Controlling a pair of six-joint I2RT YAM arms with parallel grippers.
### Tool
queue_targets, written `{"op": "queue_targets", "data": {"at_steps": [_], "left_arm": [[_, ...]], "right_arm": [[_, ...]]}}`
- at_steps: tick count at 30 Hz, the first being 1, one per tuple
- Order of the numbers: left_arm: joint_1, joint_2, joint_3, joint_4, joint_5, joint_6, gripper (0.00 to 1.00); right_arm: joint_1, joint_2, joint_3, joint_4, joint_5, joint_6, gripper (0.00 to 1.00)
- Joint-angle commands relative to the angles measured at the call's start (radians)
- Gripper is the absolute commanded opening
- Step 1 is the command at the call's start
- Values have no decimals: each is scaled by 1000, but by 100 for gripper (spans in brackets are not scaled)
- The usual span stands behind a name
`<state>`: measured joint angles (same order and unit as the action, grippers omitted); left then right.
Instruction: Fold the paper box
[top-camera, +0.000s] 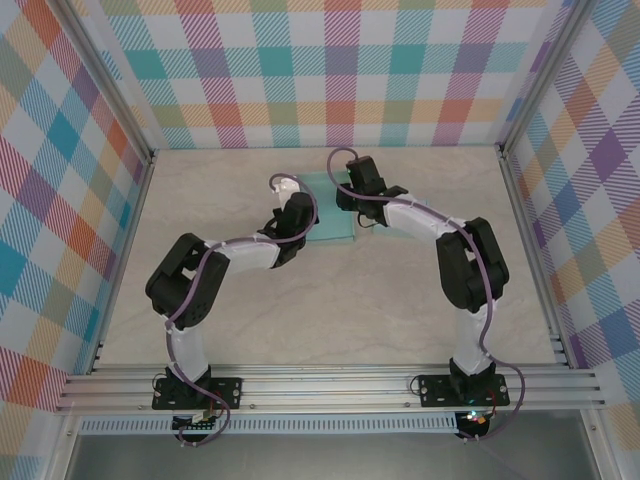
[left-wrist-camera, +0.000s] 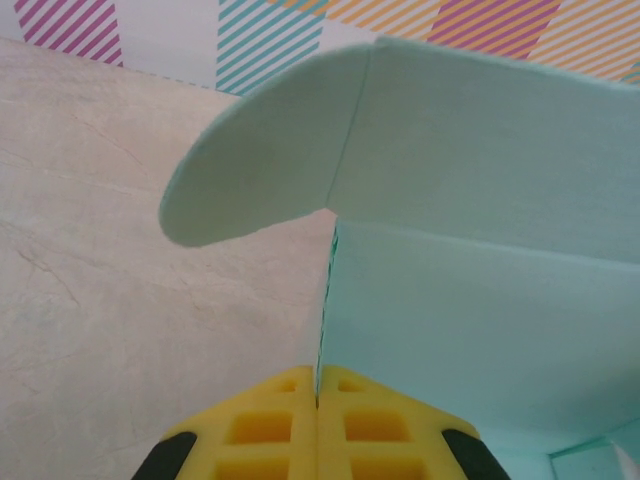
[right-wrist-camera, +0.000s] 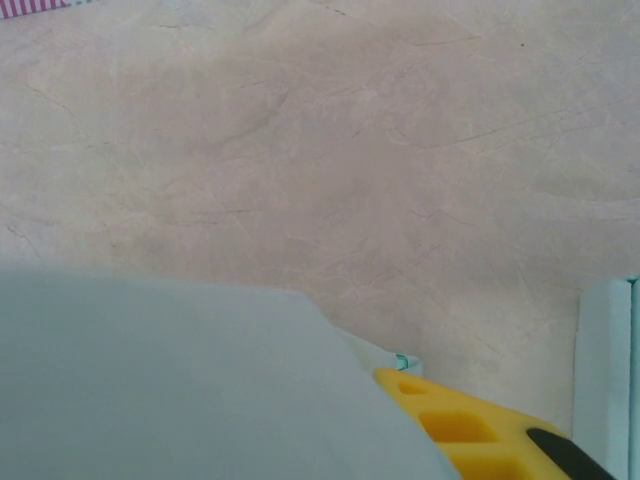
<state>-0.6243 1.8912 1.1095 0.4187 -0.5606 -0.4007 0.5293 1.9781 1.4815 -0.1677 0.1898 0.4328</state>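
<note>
The pale teal paper box (top-camera: 334, 233) lies partly folded on the table's far middle. My left gripper (top-camera: 298, 214) is at its left side. In the left wrist view its yellow fingers are shut (left-wrist-camera: 318, 376) on the thin edge of an upright box wall (left-wrist-camera: 480, 310), and a rounded flap (left-wrist-camera: 260, 160) sticks out to the left above them. My right gripper (top-camera: 352, 193) is at the box's right side. In the right wrist view a teal panel (right-wrist-camera: 150, 380) covers one side, and a single yellow finger (right-wrist-camera: 455, 425) shows beside it.
The beige marbled table (top-camera: 330, 320) is bounded by plaid walls (top-camera: 300, 70) at the back and sides, with metal posts at the corners. An aluminium rail (top-camera: 330, 385) carrying both arm bases runs along the near edge.
</note>
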Motion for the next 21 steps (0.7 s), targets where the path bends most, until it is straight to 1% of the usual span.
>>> {"op": "queue_targets", "data": {"at_steps": [1, 4, 10, 14, 21], "left_arm": [[-25, 19, 50, 64, 71, -25, 0], [-25, 41, 58, 84, 96, -20, 0], [-25, 75, 29, 130, 125, -24, 0], [-25, 82, -5, 159, 130, -35, 0], [-29, 86, -62, 188, 121, -47, 0]], "right_arm": [[2, 24, 55, 17, -42, -9, 32], [2, 37, 50, 41, -34, -22, 27], [3, 35, -16, 137, -22, -14, 27], [5, 20, -83, 216, -8, -7, 22], [23, -13, -186, 307, 12, -9, 21]]}}
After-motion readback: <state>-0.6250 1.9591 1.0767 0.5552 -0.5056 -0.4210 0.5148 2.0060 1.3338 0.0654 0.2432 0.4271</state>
